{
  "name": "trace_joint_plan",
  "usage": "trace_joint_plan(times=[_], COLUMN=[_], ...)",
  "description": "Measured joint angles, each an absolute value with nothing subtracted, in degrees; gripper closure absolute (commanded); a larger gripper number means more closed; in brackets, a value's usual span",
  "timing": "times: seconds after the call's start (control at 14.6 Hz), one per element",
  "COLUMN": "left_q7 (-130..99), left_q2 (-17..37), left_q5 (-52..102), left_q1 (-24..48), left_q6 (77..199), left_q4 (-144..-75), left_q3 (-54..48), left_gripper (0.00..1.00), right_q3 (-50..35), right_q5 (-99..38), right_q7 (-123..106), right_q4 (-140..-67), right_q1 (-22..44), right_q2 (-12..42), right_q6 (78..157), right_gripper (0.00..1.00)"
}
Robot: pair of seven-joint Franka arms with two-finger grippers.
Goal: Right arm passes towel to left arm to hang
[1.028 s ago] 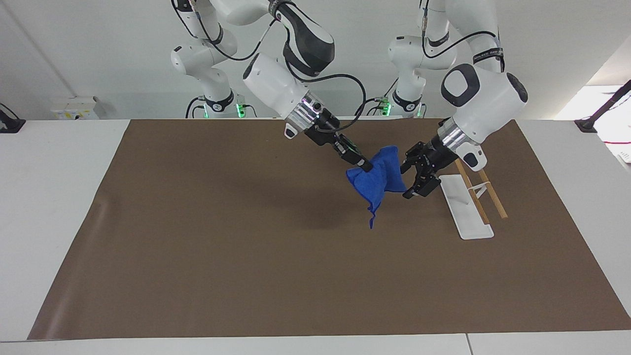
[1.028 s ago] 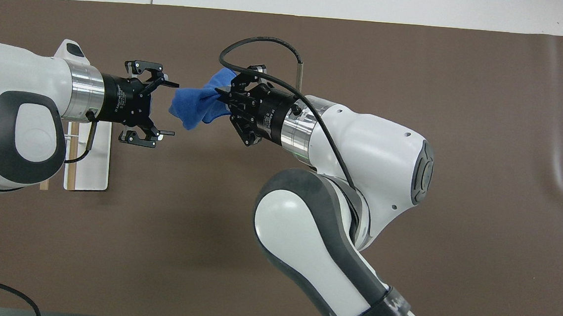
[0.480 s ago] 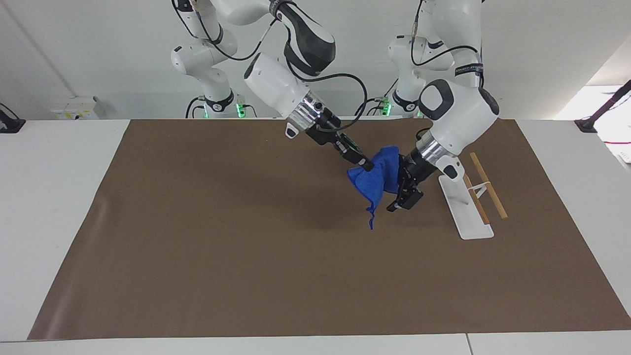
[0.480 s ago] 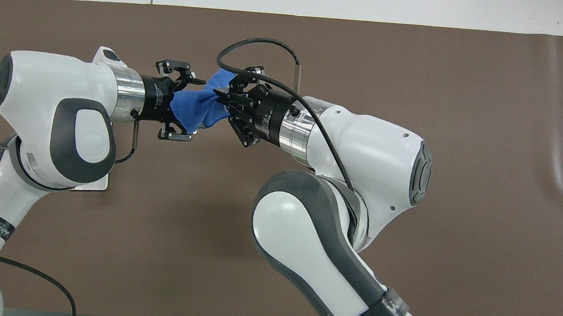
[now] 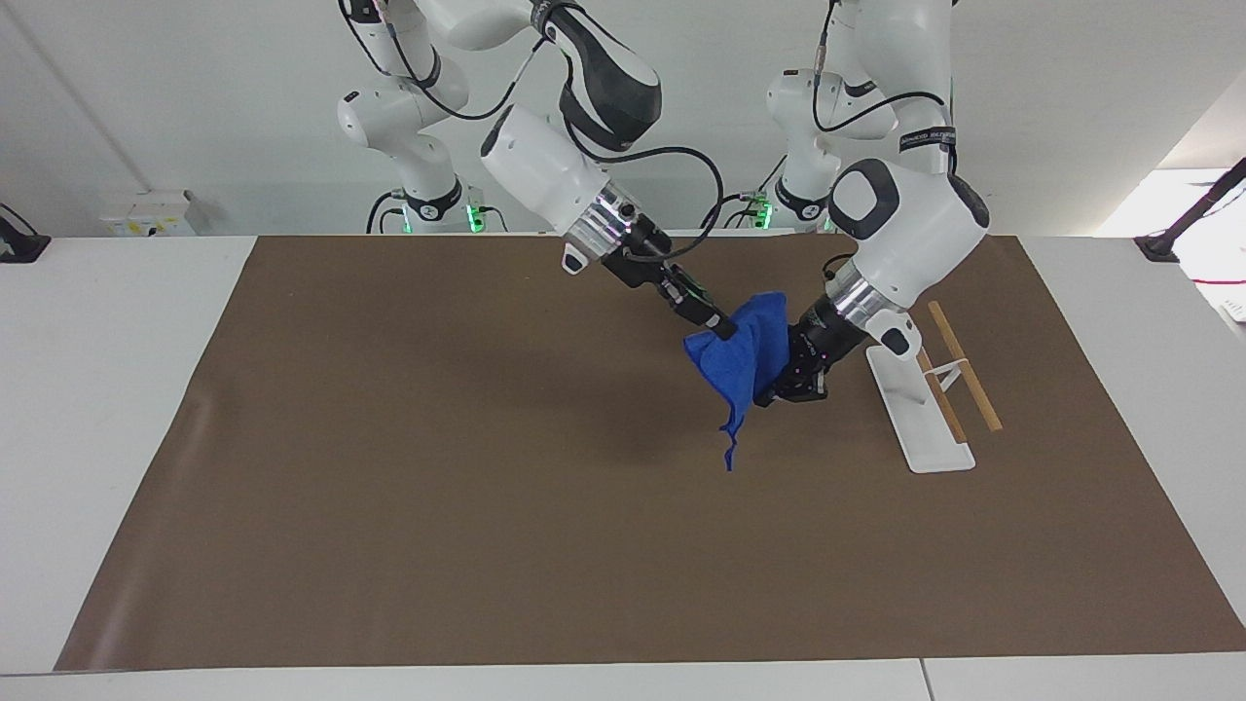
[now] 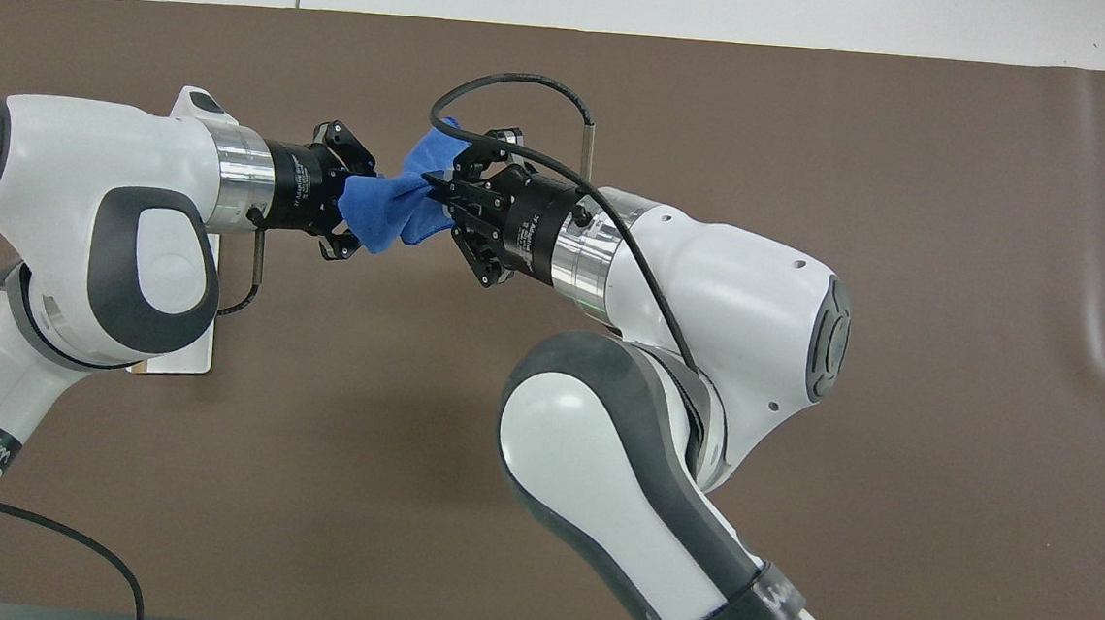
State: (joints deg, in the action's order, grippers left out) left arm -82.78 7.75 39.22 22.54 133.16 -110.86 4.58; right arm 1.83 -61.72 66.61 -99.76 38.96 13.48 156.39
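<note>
Right hand (image 5: 722,329) and left hand (image 5: 779,382) both grasp the towel (image 5: 740,360) over the mat (image 5: 389,487).

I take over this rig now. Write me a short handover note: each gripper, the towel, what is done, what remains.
Right gripper: shut on one end of the small bright blue cloth towel, held in the air over the brown mat.
Left gripper: closed on the towel's other end, beside the white hanging rack with wooden rods.
Done: towel lifted and brought to the left arm; both grippers grip it.
Left: right gripper lets go, left arm hangs the towel on the rack.
</note>
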Motion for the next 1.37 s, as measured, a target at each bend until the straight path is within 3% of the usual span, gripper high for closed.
trace_joint_plan(times=[0.21,0.27,0.34,0.62,0.89,1.37], left_q7=[-81.79,-81.61,-81.38,-80.91,-80.89,-81.19], left_q2=[7.3,6.99,6.58,5.48,4.53,1.45], left_q5=[37.0,35.89,34.57,26.09,16.58,-1.92], left_q1=[21.75,21.54,21.4,21.34,21.23,16.94], left_q6=[133.15,133.15,133.15,133.15,133.07,128.3], left_q4=[-109.68,-109.46,-109.34,-108.79,-108.69,-109.0], left_q3=[4.66,4.67,4.68,4.71,4.92,5.71], left_gripper=[1.0,1.0,1.0,1.0,1.0,1.0], right_q3=[1.84,1.84,1.85,2.35,2.52,2.77], right_q5=[-61.72,-61.72,-61.71,-59.28,-47.38,-18.53], right_q7=[66.61,66.58,66.41,58.15,47.66,30.16], right_q4=[-99.76,-99.76,-99.76,-100.25,-102.26,-102.39], right_q1=[38.89,38.89,38.88,37.56,32.11,18.14], right_q2=[13.48,13.48,13.48,13.47,13.5,12.15], right_q6=[156.39,156.39,156.39,156.4,154.81,134.35], right_gripper=[1.0,0.64,0.01,0.0,0.0,0.0])
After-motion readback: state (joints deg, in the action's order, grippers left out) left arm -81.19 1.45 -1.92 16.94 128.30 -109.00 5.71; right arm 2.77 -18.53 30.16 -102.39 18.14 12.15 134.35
